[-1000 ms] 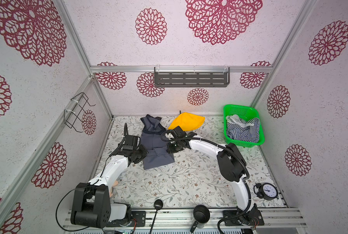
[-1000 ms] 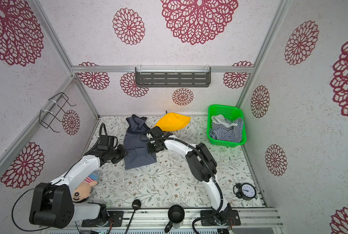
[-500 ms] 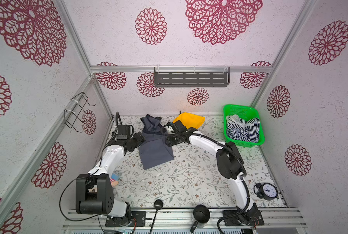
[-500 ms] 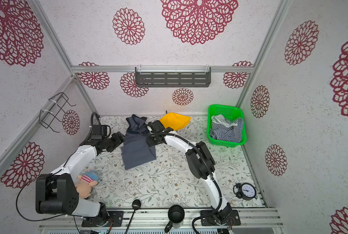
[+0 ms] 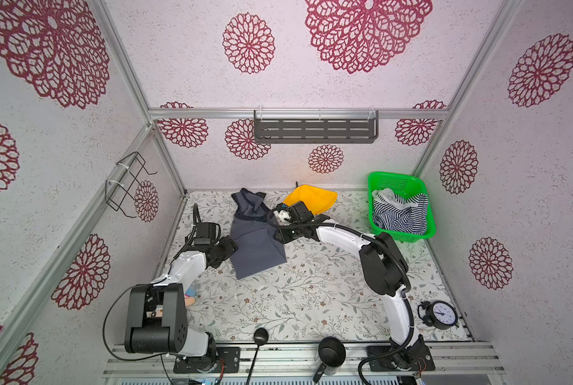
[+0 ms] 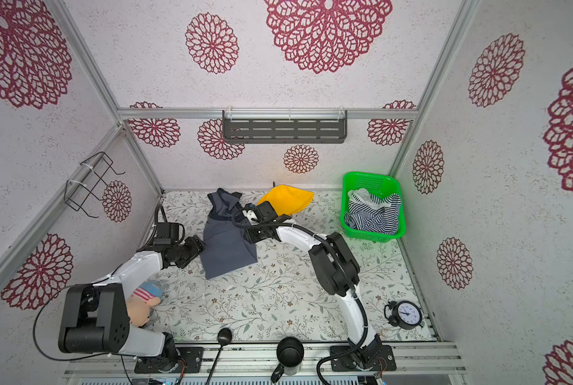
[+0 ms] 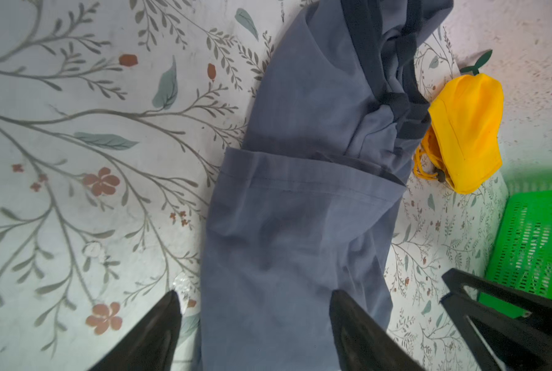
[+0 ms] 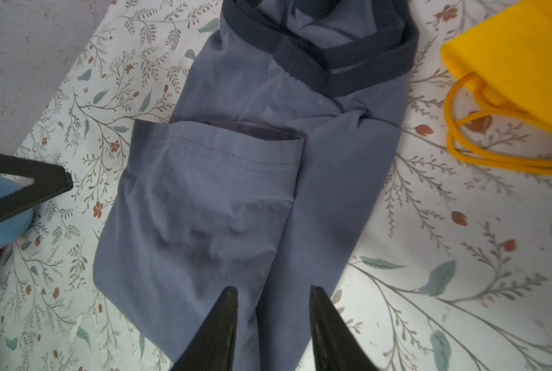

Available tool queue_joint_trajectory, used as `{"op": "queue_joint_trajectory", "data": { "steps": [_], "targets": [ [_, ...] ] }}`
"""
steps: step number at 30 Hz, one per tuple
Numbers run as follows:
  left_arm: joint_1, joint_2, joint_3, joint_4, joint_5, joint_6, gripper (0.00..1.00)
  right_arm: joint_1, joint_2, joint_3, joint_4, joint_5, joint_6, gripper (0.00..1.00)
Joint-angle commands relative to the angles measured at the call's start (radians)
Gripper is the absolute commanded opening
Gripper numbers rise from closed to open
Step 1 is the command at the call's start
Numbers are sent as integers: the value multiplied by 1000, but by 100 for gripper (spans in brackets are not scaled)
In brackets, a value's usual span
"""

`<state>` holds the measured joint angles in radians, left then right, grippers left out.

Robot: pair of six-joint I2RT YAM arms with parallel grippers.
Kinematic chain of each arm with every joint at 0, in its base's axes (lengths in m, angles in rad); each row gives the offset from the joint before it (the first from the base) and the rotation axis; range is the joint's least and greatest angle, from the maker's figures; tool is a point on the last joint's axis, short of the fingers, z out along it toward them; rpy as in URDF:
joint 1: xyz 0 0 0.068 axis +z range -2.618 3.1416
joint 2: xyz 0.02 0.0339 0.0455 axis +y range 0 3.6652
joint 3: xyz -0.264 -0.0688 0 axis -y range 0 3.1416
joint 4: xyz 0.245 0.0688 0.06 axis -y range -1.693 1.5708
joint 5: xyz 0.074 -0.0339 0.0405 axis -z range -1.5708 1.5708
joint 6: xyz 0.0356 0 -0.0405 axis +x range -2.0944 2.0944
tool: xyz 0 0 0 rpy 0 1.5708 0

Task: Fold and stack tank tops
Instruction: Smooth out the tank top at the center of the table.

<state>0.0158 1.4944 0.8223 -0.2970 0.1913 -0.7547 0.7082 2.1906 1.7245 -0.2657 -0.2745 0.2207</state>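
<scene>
"Where's the grey one?"

"On the flowered table [image 5: 311,286], left of centre and towards the far side. The grey-blue tank top [image 5: 256,245] lies flat with its hem doubled back over the body and the navy-trimmed straps pointing at the far wall."

"And the other?"

"The striped tank top [image 5: 400,216] is bunched up inside the green basket [image 5: 408,237] in the far right corner. A yellow hat [image 5: 315,198] sits by the far wall between the two, just beside the grey top's straps."

"Is either arm holding it?"

"No. The left gripper [image 7: 253,294] is at the top's left edge with its fingers spread wide, one over the table and one over cloth. The right gripper [image 8: 273,288] is at the right edge, its fingers parted less, with the fabric lying loose beneath them."
</scene>
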Motion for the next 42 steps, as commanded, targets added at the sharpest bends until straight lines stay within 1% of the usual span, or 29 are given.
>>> {"op": "queue_joint_trajectory", "data": {
  "steps": [1,4,10,12,16,17,19,22,23,25,31,32,33,36,38,39,41,42],
  "targets": [
    [6,48,15,84,-5,-19,79,-2,24,26,25,-46,10,50],
    [6,96,10,111,-1,-35,81,0,59,39,27,-61,22,54],
    [6,157,8,155,-3,-64,80,4,113,74,59,-84,52,55],
    [6,169,2,182,-10,-72,80,5,116,64,111,-75,62,55],
    [6,198,10,223,-4,-82,73,8,76,-34,340,-32,107,52],
    [6,198,12,227,-6,-81,73,8,73,-44,373,-26,116,51],
    [4,199,18,229,-16,-69,73,8,90,-32,408,-11,123,49],
    [5,220,43,222,-29,-42,71,6,146,37,393,-6,121,48],
    [5,229,51,221,-28,-38,67,5,163,60,385,-8,121,48],
    [4,250,71,223,-21,-35,57,5,197,103,377,-11,123,48],
    [1,266,94,213,-15,-35,29,5,263,173,349,-25,137,47],
    [1,265,99,206,-15,-30,25,5,266,177,347,-29,137,46],
    [1,264,104,200,-16,-25,21,5,267,179,349,-32,139,42],
    [1,250,112,185,-20,-17,10,5,251,180,347,-41,140,16],
    [-2,231,116,175,-21,-12,5,5,228,171,349,-37,134,2],
    [-5,220,121,167,-20,-8,4,5,213,168,350,-35,130,0],
    [-12,199,131,151,-28,1,0,5,184,164,347,-30,121,0],
    [-17,188,137,142,-31,7,0,4,167,158,351,-28,118,0]
  ]
}}
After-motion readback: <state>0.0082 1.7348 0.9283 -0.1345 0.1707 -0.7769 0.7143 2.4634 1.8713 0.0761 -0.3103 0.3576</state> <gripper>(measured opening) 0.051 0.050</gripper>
